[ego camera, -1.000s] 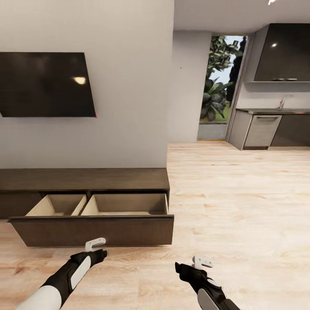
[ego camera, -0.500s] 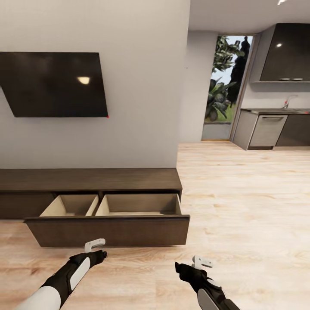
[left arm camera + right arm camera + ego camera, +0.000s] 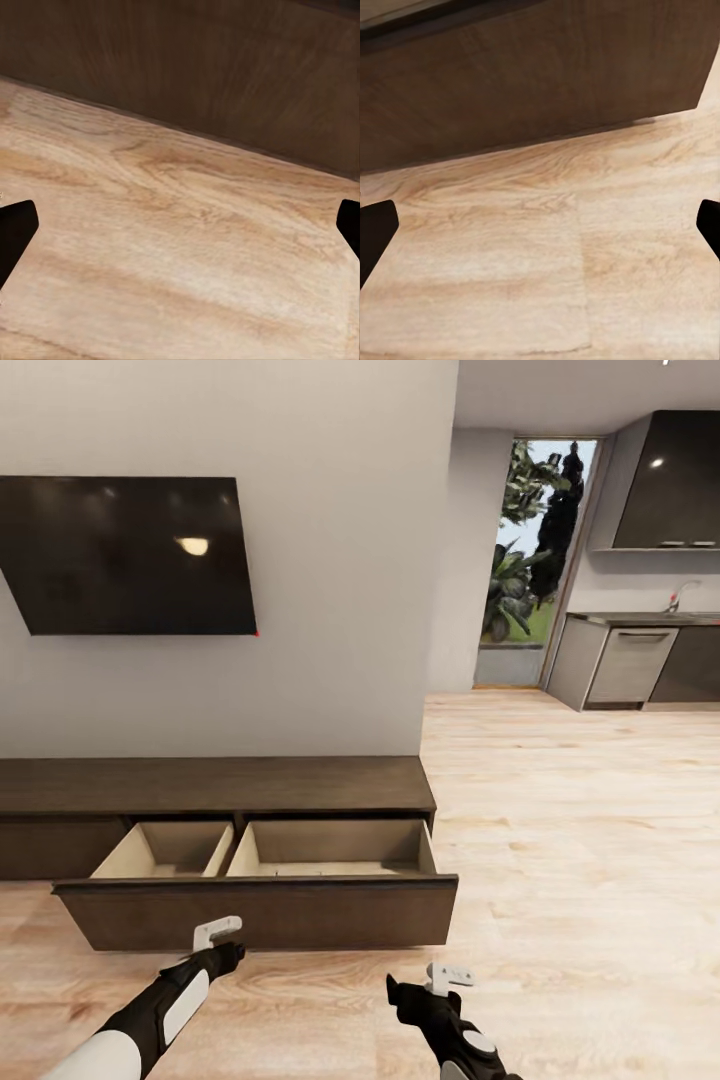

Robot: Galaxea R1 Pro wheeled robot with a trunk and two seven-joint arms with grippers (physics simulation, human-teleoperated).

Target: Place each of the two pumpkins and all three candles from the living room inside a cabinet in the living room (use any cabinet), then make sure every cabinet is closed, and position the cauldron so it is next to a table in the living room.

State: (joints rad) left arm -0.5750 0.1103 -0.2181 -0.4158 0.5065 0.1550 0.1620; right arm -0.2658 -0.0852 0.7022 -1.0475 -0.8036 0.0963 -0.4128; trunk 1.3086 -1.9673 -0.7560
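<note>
- View has panned: cabinet now sits further right in the head view than a second ago and a bit nearer. That's base/head motion; the cabinet itself hasn't moved.
- Drawer is pulled out, both pale compartments bare. No pumpkins, candles, cauldron or table in view.
- Left gripper hangs just in front of the drawer front, right gripper near the drawer's right corner, further out on the floor.
- Both wrist views: finger tips at opposite edges, wide gap, nothing between them. Both spread and empty.
- My read: you're lining up on the cabinet with nothing to drop in. All five items remain to be fetched, and the drawer will need shutting later.
</note>
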